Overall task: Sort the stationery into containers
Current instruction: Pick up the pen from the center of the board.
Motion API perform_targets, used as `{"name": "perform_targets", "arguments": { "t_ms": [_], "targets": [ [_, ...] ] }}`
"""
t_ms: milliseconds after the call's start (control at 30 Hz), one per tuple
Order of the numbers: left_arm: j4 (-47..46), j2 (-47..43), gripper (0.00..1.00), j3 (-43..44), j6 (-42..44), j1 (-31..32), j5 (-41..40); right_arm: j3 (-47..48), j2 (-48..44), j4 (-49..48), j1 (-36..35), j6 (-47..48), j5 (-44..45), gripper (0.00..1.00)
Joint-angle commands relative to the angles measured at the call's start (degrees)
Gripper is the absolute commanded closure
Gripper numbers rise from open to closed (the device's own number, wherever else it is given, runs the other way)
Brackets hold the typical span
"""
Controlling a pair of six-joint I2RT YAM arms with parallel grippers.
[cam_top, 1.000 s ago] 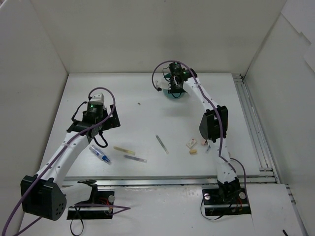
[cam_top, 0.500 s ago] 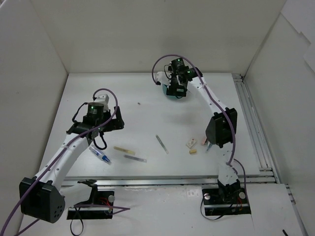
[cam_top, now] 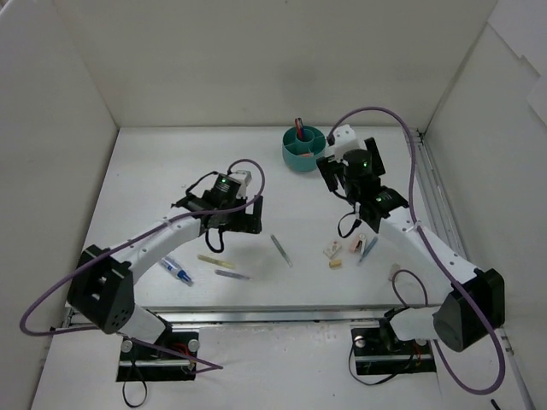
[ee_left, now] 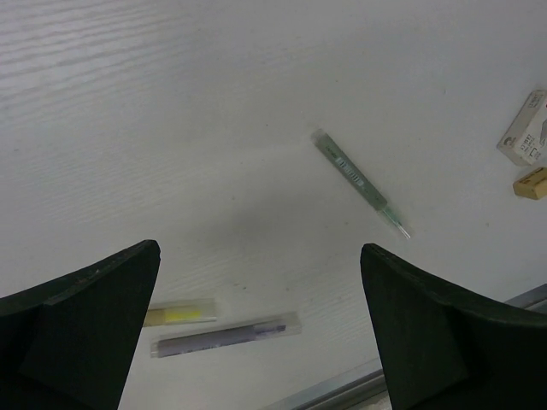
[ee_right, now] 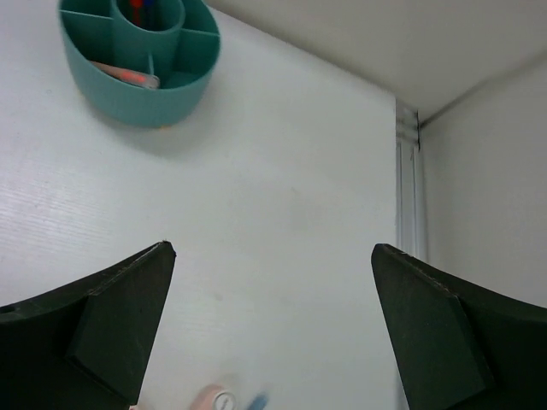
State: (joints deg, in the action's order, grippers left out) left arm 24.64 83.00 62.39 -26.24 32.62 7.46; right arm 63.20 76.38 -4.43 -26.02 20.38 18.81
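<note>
Directly ahead of wide-open left pincer [ee_left: 261, 248]: grey pen [ee_left: 355, 181]; right pincer [ee_right: 272, 248] wide, teal cup [ee_right: 128, 98] beyond.

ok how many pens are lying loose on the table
5: blue-and-white pen, yellow pen and grey pen front left; green-grey pen in the middle; blue pen to the right, partly covered. Others may be hidden.

left arm [cam_top: 141, 245]: white links, black joints, green light [cam_top: 224, 180] | right arm [cam_top: 423, 245]: same colours and light | purple cables [cam_top: 373, 108] loop along both | fingers [ee_left: 81, 316]: matte black wedges at 5 and 7 o'clock in wrist views
</note>
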Motion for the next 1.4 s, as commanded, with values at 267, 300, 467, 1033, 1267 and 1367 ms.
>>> {"name": "perform_targets", "arguments": {
  "t_ms": [267,300,467,1033,1267,1367],
  "targets": [
    [4.0,19.6,0.06,15.1,-11.2,8.3,-1.9,-11.5,-14.2,1.6,-2.9,-32.1,23.1,0.02],
    [5.0,22.0,0.07,16.1,-12.9,9.3,-2.3,-13.0,-14.8,1.9,-3.2,-32.7,26.2,0.02],
    [10.8,28.5,0.19,21.1,-20.6,10.2,-1.1,-14.9,-18.3,2.9,-6.7,-31.7,36.1,0.02],
    [19.7,37.0,0.71,29.4,-31.7,13.0,-9.4,-18.7,-21.1,3.6,-9.7,-32.9,38.7,0.02],
    [21.7,39.0,0.94,32.4,-31.4,13.0,-12.3,-22.3,-27.6,4.1,-11.4,-31.2,28.8,0.02],
    [21.0,37.9,1.00,33.0,-30.6,13.0,-13.1,-24.8,-32.0,4.1,-11.5,-31.9,21.6,0.02]
  ]
}}
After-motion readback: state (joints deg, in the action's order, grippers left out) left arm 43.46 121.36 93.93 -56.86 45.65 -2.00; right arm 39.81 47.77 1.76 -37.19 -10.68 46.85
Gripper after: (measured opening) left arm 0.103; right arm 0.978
